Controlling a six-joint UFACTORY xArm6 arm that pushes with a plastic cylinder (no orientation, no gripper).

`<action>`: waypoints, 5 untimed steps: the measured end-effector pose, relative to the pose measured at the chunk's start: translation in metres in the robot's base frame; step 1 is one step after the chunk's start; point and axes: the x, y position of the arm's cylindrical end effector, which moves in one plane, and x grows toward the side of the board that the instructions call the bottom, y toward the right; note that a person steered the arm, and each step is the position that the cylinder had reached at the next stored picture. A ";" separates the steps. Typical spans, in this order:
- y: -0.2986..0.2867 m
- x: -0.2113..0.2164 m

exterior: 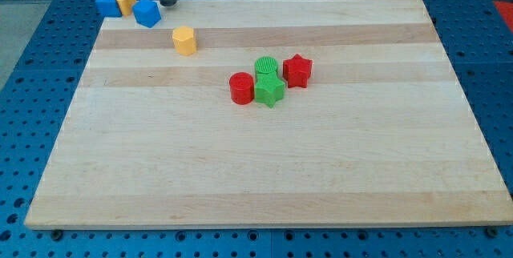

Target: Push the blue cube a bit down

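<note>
The blue cube [147, 12] sits near the board's top left corner. My tip [168, 3] stands just to the right of it and slightly higher in the view, close to the cube; I cannot tell whether they touch. A second blue block [108, 3] lies to the cube's left, with a yellow block [125, 0] between them, close against both.
A yellow hexagonal block [184, 40] lies below and to the right of the cube. Near the board's middle is a cluster: a red cylinder [241, 88], a green cylinder [267, 67], a green star [270, 90] and a red star [297, 70]. The wooden board [321, 170] lies on a blue pegboard.
</note>
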 end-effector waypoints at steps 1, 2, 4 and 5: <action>-0.011 0.000; -0.005 0.011; -0.004 0.056; -0.012 0.054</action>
